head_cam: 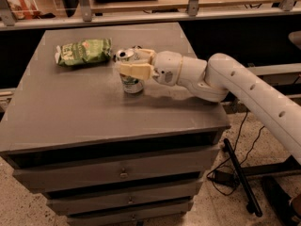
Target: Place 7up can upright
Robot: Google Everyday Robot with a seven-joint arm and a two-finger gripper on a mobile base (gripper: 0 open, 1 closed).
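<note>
You had no legible text: the 7up can (pixel 132 84) between your gripper's opening fingers showed no readable logo, and the green bag (pixel 83 52) past its fingertips had unreadable white print.

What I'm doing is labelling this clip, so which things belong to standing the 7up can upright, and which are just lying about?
Job in hand:
7up can, on the drawer cabinet top
gripper, opening around the can from the right

Lying about:
green snack bag, left of the can
black cable on the floor
</note>
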